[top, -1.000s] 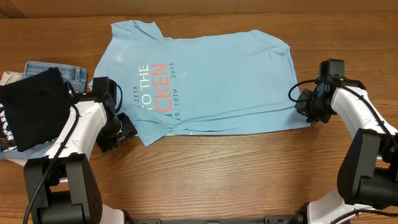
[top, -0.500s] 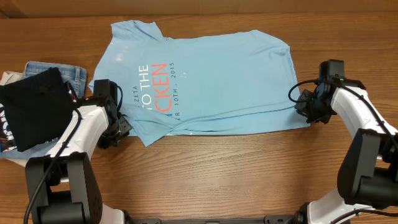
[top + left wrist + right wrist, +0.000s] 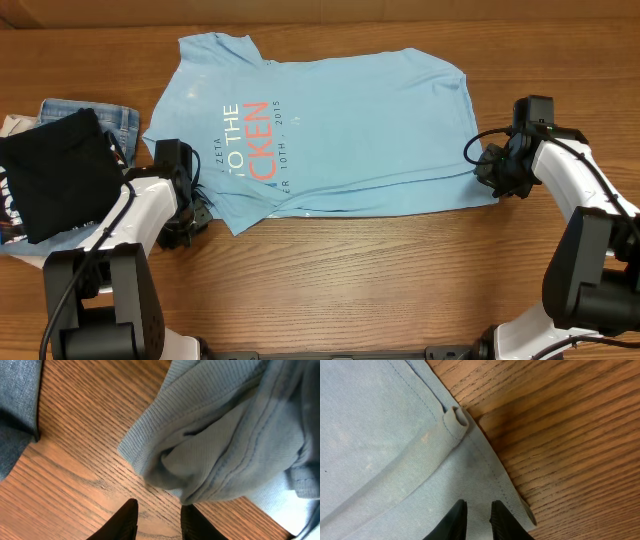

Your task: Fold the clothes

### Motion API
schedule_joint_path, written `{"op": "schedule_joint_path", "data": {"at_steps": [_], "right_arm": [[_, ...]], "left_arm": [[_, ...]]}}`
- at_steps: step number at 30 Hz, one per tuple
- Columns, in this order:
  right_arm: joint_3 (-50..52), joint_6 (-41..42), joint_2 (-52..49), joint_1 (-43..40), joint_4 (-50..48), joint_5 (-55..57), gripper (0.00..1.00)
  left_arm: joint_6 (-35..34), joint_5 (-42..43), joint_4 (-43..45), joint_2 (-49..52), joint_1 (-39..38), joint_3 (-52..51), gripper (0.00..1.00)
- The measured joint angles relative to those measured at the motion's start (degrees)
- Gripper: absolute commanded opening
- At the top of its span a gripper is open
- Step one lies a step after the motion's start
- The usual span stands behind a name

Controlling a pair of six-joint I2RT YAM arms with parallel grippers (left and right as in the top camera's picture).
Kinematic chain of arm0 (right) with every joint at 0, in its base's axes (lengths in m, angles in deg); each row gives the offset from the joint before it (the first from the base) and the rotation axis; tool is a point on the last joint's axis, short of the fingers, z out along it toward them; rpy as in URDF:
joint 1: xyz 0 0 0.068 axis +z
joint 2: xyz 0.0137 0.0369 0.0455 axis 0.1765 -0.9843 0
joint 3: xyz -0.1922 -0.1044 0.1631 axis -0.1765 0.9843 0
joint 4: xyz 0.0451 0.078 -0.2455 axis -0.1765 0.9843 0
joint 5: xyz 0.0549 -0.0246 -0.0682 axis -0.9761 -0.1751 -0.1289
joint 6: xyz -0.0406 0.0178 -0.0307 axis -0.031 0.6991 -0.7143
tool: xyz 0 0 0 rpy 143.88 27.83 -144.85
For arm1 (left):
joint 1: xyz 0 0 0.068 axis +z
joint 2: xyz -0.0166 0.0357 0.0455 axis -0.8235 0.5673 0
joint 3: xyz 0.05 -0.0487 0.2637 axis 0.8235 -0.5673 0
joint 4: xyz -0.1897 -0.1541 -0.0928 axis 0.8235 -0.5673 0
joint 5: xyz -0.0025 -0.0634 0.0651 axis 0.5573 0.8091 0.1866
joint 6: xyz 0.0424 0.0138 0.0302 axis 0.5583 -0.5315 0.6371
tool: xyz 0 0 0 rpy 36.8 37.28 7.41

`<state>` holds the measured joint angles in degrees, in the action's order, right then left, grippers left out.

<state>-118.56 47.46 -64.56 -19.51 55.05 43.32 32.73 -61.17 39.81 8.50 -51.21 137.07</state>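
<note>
On my feed the left gripper (image 3: pixel 159 515) is narrow and empty over the tabletop (image 3: pixel 75 460), with the T-shirt (image 3: pixel 225 445) bunched just ahead. The right gripper (image 3: pixel 476 515) sits narrow on its corner, can't tell if it's pinching.

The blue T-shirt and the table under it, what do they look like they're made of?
T-shirt: likely cotton jersey, soft and matte; fine knit ribs and a stitched hem show close up. Table: wood or wood-look laminate, smooth with slight sheen; straight brown grain lines.
</note>
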Motion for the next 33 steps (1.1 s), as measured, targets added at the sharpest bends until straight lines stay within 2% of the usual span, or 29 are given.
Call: {"op": "schedule_joint_path", "data": {"at_steps": [4,11,18,20,22,25,30,33], "right_arm": [[0.0,0.0,0.0,0.0,0.0,0.0,0.21],[0.0,0.0,0.0,0.0,0.0,0.0,0.21],[0.0,0.0,0.0,0.0,0.0,0.0,0.21],[0.0,0.0,0.0,0.0,0.0,0.0,0.21],[0.0,0.0,0.0,0.0,-0.1,0.0,0.21],[0.0,0.0,0.0,0.0,0.0,0.0,0.21],[0.0,0.0,0.0,0.0,0.0,0.0,0.21],[0.0,0.0,0.0,0.0,-0.1,0.0,0.21]], "left_arm": [[1.0,0.3,1.9,0.0,0.0,0.0,0.25],[6.4,2.4,5.7,0.0,0.0,0.0,0.32],[9.2,4.3,6.4,0.0,0.0,0.0,0.33],[9.5,4.6,6.4,0.0,0.0,0.0,0.3],[9.6,4.8,6.4,0.0,0.0,0.0,0.22],[9.7,5.0,6.4,0.0,0.0,0.0,0.04],[10.7,4.9,3.4,0.0,0.0,0.0,0.04],[10.8,4.8,-5.5,0.1,0.0,1.2,0.04]]}}
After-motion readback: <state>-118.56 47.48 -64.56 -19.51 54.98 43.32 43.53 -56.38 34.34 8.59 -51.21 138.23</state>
